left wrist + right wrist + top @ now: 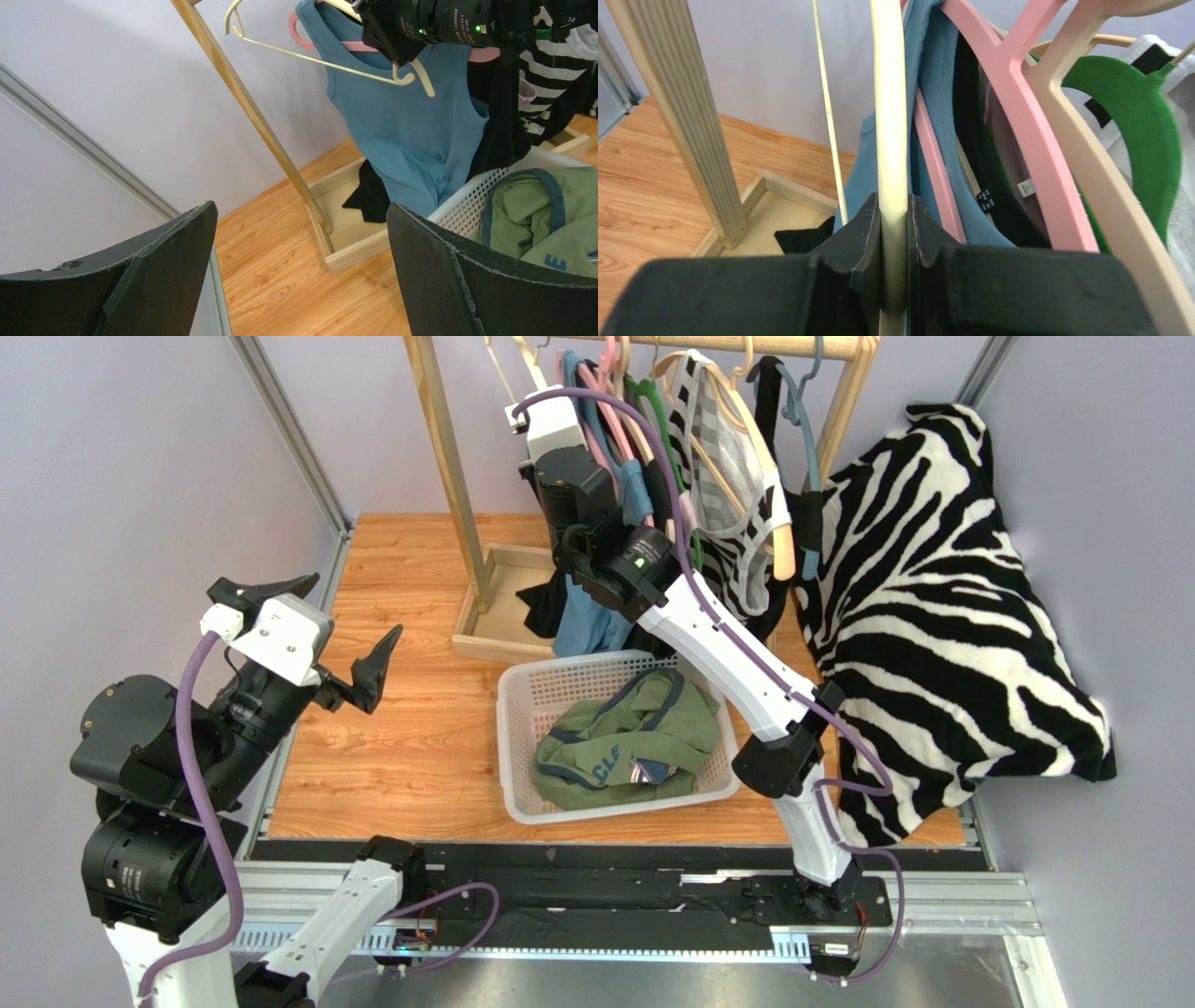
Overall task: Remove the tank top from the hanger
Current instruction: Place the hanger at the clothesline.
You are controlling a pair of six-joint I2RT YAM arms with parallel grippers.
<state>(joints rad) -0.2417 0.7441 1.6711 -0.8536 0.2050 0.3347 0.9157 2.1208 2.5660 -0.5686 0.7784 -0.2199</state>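
A bare cream hanger [887, 105] hangs at the left end of the rack, and my right gripper [894, 231] is shut on its thick shoulder arm. In the left wrist view this hanger [316, 59] shows empty in front of a blue tank top [414, 126], which hangs on a pink hanger [309, 38]. A green tank top [624, 742] lies crumpled in the white basket [512, 742] below the rack. My left gripper [358, 605] stands wide open over the left of the table, far from the rack, with nothing between its fingers.
A wooden rack post [449, 469] rises from a wooden base tray [491, 623], where a black garment [368, 196] lies. More clothes on hangers crowd the rail, among them a striped top [730, 462]. A zebra-print cloth [954, 616] fills the right side.
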